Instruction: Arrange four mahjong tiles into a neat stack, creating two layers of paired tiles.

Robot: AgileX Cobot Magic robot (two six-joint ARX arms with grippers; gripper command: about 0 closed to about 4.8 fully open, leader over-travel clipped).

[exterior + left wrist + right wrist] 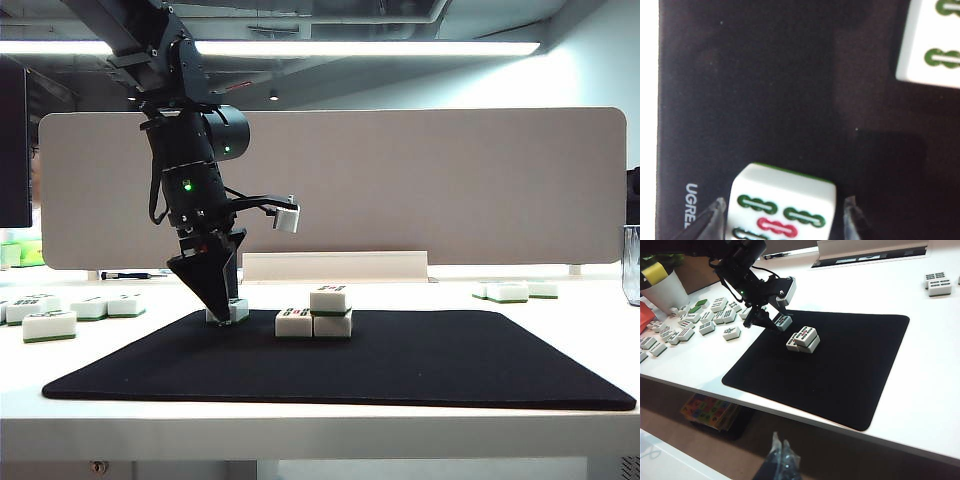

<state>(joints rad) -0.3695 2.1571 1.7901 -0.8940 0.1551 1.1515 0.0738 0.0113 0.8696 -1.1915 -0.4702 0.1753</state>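
Black mat (420, 370) covers the middle of a white table (300, 425); all task activity takes place on it.

Far left, off the mat: loose spare tiles (48, 325) lie on the table, with many more visible in the right wrist view beside a white cup (662, 290).

Left part of the mat: the left gripper (222, 315) points down, its tips at mat level. A single tile (782, 207) sits between its fingers (707, 220), face up, showing green and red marks. In the left wrist view a gap shows on each side between tile and finger, so the jaws stand spread around the tile rather than pressing on it; firm contact cannot be confirmed. The tile rests on the mat, near the mat's printed edge.

Centre of the mat: a partial stack (318, 314) of three tiles. Two tiles lie side by side, touching, as the lower layer. A third tile (329, 298) sits on top of the right-hand one. The place above the left-hand lower tile is open. The single tile stands near this group but apart from it.

Right: more spare tiles (515, 291) lie on the table behind the mat.

Right gripper (780, 452): seen only in its own wrist view, held off the front edge of the table, well apart from the mat. Its fingers lie together, closed on nothing.
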